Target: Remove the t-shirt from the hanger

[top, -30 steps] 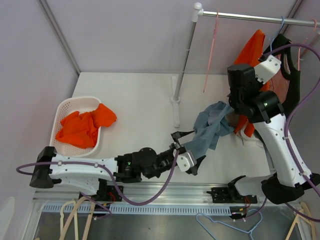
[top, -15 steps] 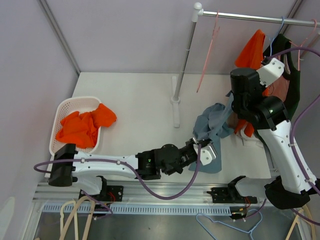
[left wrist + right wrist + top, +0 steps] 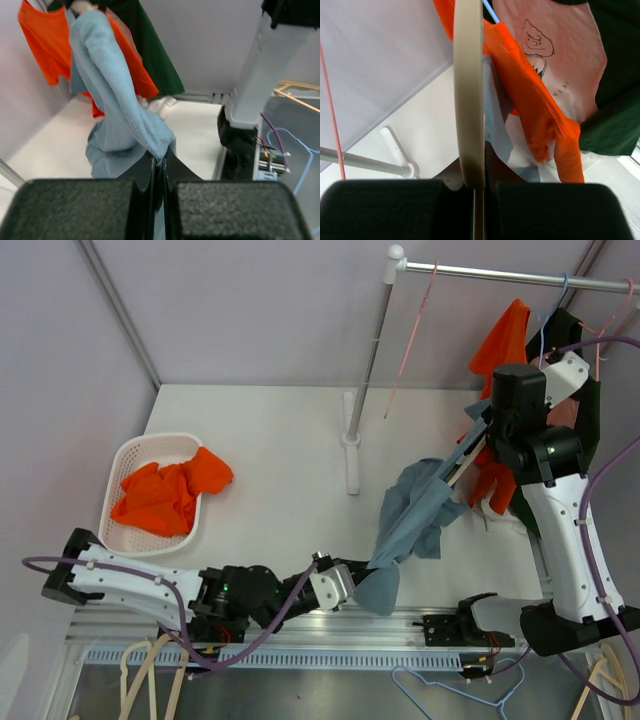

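- Change first: the left gripper has pulled back toward the near table edge since half a second ago. The right gripper has stayed at about the same height.
- T-shirt was slumped in a loose heap before; now it is drawn out into a long slanting band running between the two grippers.
- Left gripper is clamped on the shirt's lower end, fingers pressed together with a fold of cloth pinched between them.
- Right gripper is closed tight on the hanger, a cream bar sticking out from between its fingers. The shirt's top end lies against that bar.
- Shirt is pale blue, soft and creased. It bunches midway above the table, and its tail curls under at the left gripper.
- Behind it, other clothes in orange, pink and dark green hang on the rail.
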